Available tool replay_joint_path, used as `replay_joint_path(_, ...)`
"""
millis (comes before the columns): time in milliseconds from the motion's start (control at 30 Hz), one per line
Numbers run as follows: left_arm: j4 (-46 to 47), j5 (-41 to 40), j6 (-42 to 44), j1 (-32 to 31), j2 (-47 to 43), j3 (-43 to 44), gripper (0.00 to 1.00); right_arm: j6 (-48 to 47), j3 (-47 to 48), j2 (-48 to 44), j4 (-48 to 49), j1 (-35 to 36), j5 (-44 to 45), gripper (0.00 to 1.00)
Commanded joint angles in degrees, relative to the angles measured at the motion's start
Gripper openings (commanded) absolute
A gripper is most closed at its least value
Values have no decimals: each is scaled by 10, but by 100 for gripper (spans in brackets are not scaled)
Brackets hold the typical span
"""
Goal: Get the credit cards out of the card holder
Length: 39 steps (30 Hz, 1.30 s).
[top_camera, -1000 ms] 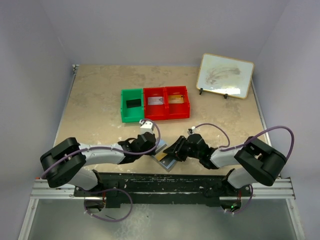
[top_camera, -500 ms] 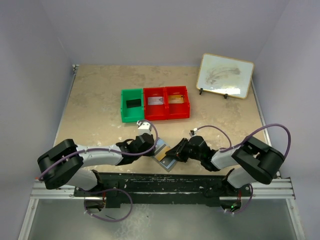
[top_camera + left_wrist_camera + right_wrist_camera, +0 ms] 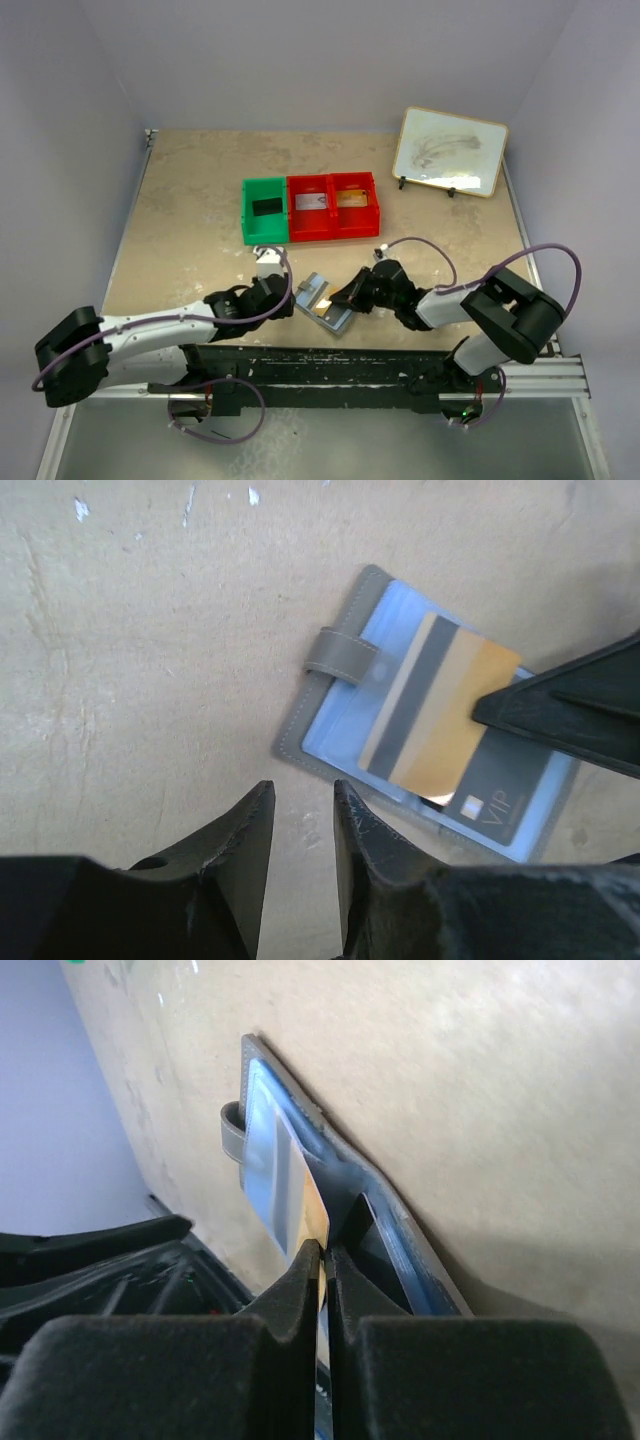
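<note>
While the empty left gripper [image 3: 302,792] is hovering ajar, the right gripper [image 3: 322,1250] is pinching the gold credit card [image 3: 440,715] to extract it.

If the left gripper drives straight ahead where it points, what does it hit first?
Probably the card holder, its near edge by the strap tab; only bare table lies between. Depth unclear.

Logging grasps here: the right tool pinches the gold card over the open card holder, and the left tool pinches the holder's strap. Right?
Not quite. The right tool does pinch the gold card over the open card holder, but the left tool grips nothing: the left wrist view shows it slightly open over bare table, beside the holder and clear of the strap.
</note>
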Motion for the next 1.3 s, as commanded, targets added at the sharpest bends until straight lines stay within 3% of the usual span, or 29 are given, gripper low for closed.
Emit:
replay_joint_path(0,-44,-39,-27,-1,-72,4,29,-122,74,26,-82,-8,-38,1)
replay_joint_path(167,-39,-24,-36,0,-123,10,32,-202,140,33,-180,-8,-31,2)
replay_joint_path(367,14,-18,-44,0,-126,20,34,-258,156,39,-184,-11,-71,3)
replay_joint_path(500,76,3,-51,1,-83,20,35,-278,166,57,-189,-11,-92,3)
replay_joint_path(767,113,35,-104,12,55,53,37,-243,150,55,-165,-12,-84,4)
replay_joint_path(900,165,50,-117,14,74,33,47,-235,149,55,-171,-12,-77,4)
replay_joint_path(1267,184,18,-129,22,83,8,45,-201,129,46,-156,-12,-70,6)
